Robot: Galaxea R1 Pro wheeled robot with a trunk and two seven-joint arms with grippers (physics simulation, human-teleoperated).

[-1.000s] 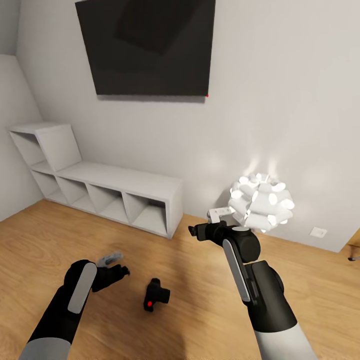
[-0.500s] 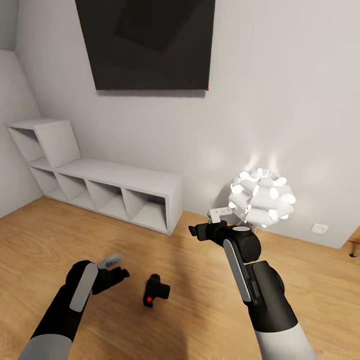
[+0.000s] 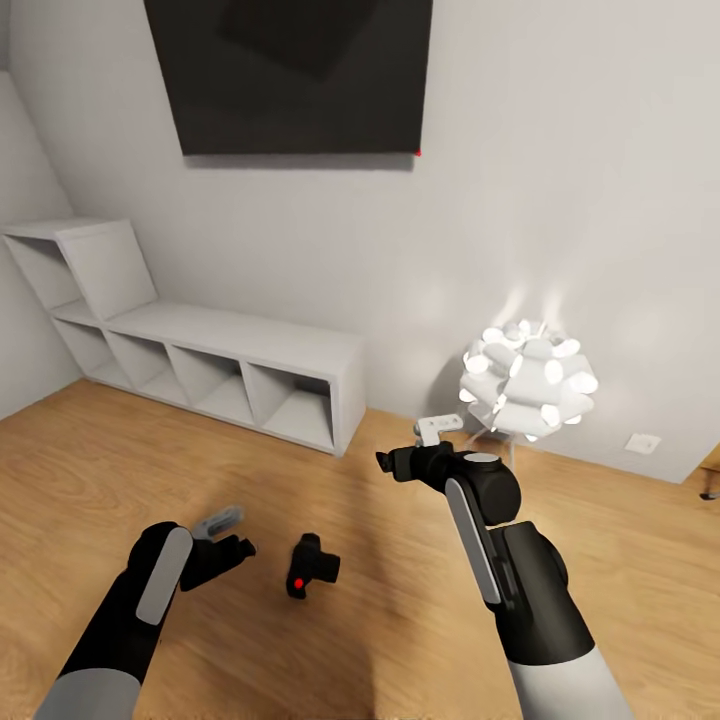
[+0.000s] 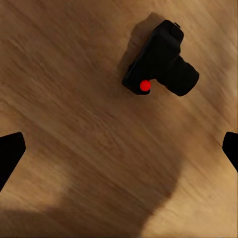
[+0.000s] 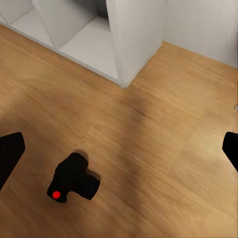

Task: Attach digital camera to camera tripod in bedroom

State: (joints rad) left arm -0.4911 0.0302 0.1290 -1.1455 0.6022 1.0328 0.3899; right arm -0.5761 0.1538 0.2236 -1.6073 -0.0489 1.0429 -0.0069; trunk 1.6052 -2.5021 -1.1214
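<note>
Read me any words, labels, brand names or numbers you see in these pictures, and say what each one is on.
None: no readable text in any view.
Camera: a plain red button, no brand or lettering.
Dark wall panel: blank, one tiny red dot at its lower corner.
White wall plate: too small to read.

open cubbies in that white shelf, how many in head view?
5. Four run along the low row of the white shelf against the wall; one sits on top at its left end, partly cut by the frame edge. More may lie beyond that edge.
</note>
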